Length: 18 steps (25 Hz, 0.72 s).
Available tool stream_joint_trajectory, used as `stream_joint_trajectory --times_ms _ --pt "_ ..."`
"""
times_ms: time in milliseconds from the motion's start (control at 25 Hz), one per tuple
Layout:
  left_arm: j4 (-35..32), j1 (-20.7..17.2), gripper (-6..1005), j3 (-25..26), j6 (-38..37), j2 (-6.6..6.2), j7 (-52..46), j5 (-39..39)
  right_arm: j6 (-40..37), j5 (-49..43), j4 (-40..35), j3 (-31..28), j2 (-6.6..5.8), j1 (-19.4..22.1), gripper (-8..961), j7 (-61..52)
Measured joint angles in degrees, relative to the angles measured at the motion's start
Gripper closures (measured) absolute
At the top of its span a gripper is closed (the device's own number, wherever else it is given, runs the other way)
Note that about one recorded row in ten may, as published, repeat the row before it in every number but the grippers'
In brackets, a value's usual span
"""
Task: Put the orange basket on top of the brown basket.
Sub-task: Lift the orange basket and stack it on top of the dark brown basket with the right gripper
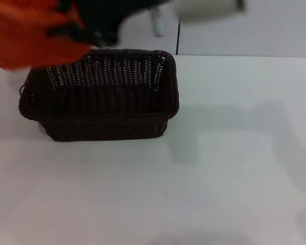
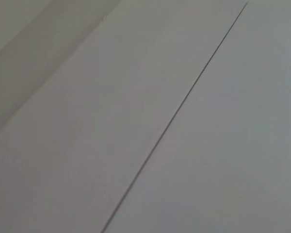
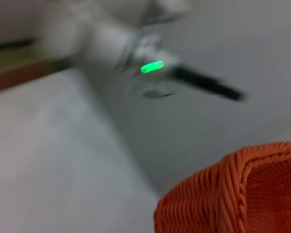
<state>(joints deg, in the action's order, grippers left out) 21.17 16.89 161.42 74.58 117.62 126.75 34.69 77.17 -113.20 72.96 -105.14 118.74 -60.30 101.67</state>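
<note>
The brown basket (image 1: 99, 109) stands on the white table (image 1: 219, 168), left of the middle in the head view. The orange basket (image 1: 25, 35) hangs in the air, blurred, above and behind the brown basket's far left corner. My right gripper (image 1: 74, 31) reaches across from the right and is shut on its rim. A corner of the orange basket (image 3: 242, 194) shows close up at the lower right of the right wrist view. My left arm (image 3: 111, 41) shows blurred and far off there, with a green light; it is absent from the head view.
A white wall with a dark vertical seam (image 1: 177, 38) rises behind the table. The left wrist view holds only pale flat panels (image 2: 87, 121) split by a thin seam.
</note>
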Motion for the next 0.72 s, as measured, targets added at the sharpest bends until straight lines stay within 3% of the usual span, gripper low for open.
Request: stream_joint_trajectory --times_ms 40,80,200,320,440,720 --pt "3.48 0.17 486 -0.20 -1.63 -0.26 -0.25 -0.09 -11.36 1.90 3.24 8.44 0.13 2.86 795 -10.21" --pt "3.91 0.20 486 -0.32 -1.76 -0.27 -0.27 -0.09 -11.36 1.90 3.24 8.44 0.13 2.86 795 -10.21" --pt "8.02 0.61 486 -2.20 -3.37 -0.80 -0.54 -0.05 -27.60 -1.48 9.16 20.92 0.16 6.36 795 -25.83" --pt "8.79 2.13 486 -2.84 -5.35 -2.27 -0.59 -0.03 -39.94 -10.40 10.52 28.24 0.21 6.38 795 -39.97" --pt "9.08 3.29 487 -3.39 -7.75 -3.21 -0.85 0.00 -44.26 -12.32 10.41 30.38 0.23 6.34 795 -46.88" --pt "8.99 3.61 487 -4.04 -11.92 -4.52 -0.79 0.22 -44.86 -17.05 8.62 31.26 0.26 5.80 794 -58.62"
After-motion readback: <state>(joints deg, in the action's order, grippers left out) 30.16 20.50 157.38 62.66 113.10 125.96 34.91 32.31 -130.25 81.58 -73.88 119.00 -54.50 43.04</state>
